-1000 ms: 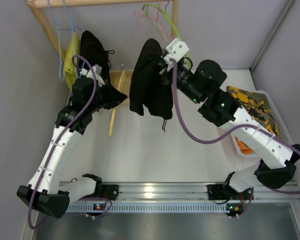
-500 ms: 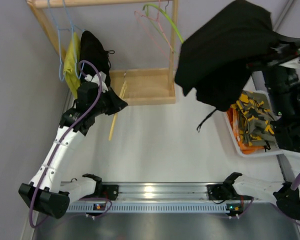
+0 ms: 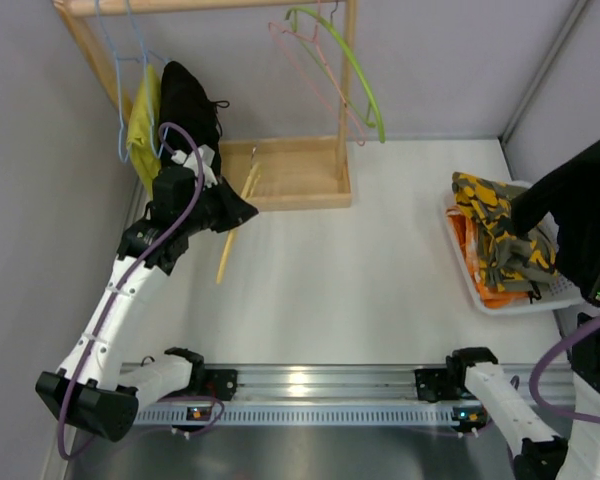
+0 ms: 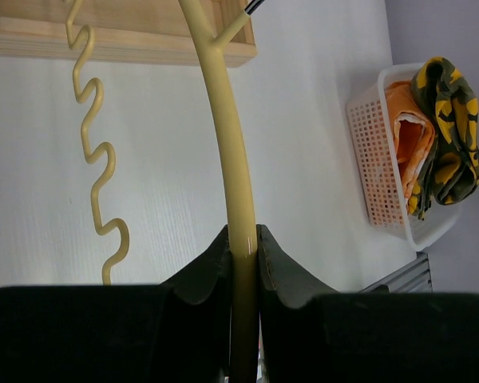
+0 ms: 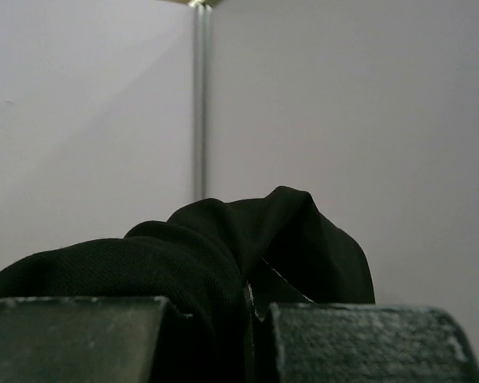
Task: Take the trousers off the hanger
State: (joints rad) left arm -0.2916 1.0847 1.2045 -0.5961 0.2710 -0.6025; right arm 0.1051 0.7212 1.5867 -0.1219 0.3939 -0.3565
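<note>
The black trousers (image 3: 578, 215) hang bunched at the far right edge, beside the basket, off the hanger. In the right wrist view my right gripper (image 5: 251, 313) is shut on a fold of the trousers (image 5: 223, 247); in the top view the fabric hides it. The cream-yellow hanger (image 3: 227, 252) lies slanted by the wooden rack base with no cloth on it. My left gripper (image 3: 230, 212) is shut on its arm, which the left wrist view shows as the hanger (image 4: 227, 144) pinched between the jaws of the left gripper (image 4: 243, 239).
A wooden rack (image 3: 290, 175) at the back holds a green hanger (image 3: 352, 70), pink wire hangers (image 3: 305, 65), a blue hanger (image 3: 120, 60), a second black garment (image 3: 188, 100) and a yellow cloth (image 3: 143, 120). A white basket (image 3: 477, 290) at right holds camouflage cloth (image 3: 500, 235).
My right arm has swung the trousers away from the rack, up and across to the far right edge. The left gripper stays shut on the bare hanger.
</note>
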